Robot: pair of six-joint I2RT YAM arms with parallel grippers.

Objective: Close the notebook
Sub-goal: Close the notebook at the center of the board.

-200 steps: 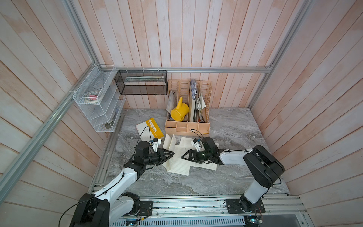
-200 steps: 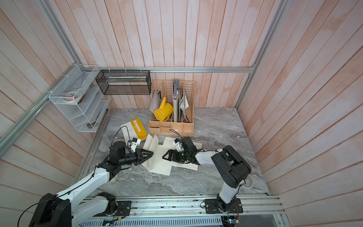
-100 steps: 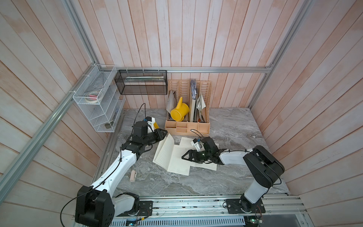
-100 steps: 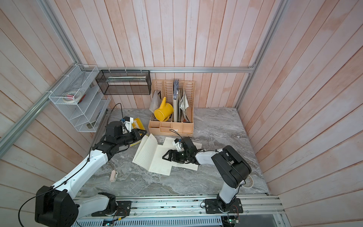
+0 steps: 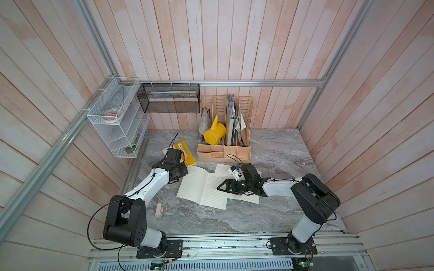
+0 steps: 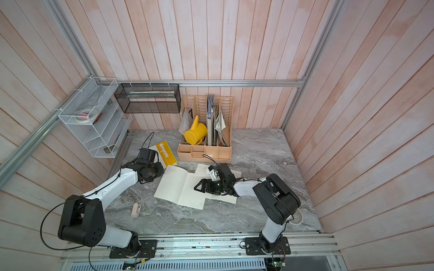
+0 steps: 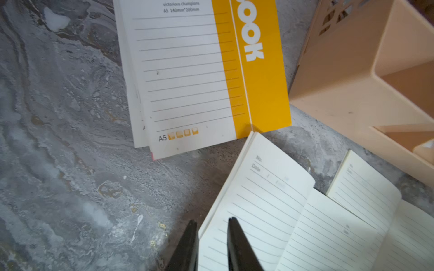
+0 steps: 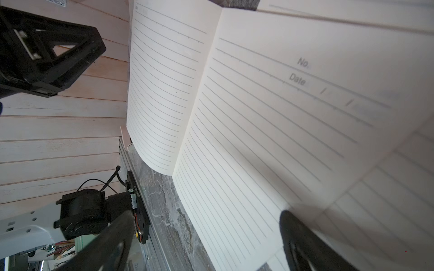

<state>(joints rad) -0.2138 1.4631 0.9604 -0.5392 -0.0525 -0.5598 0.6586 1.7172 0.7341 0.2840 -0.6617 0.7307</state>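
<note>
Scanning one marble desk (image 5: 281,152) — one beige organizer (image 5: 224,153) at the back, two open notebooks mid-desk, top notebook (image 5: 202,187) overlapping lower notebook (image 5: 222,167), two closed ones stacked back-left, yellow notebook (image 7: 258,93) uppermost. Two hands: right hand (image 8: 206,215) spread wide, one fingertip on the right page; left hand (image 7: 212,225) narrowly parted at the left page's edge.

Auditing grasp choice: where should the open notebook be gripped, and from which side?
Pinch the open notebook at the free outer edge of its left page, from the left arm's side: that edge looks bowed off the marble, and the right gripper occupies the other page.
</note>
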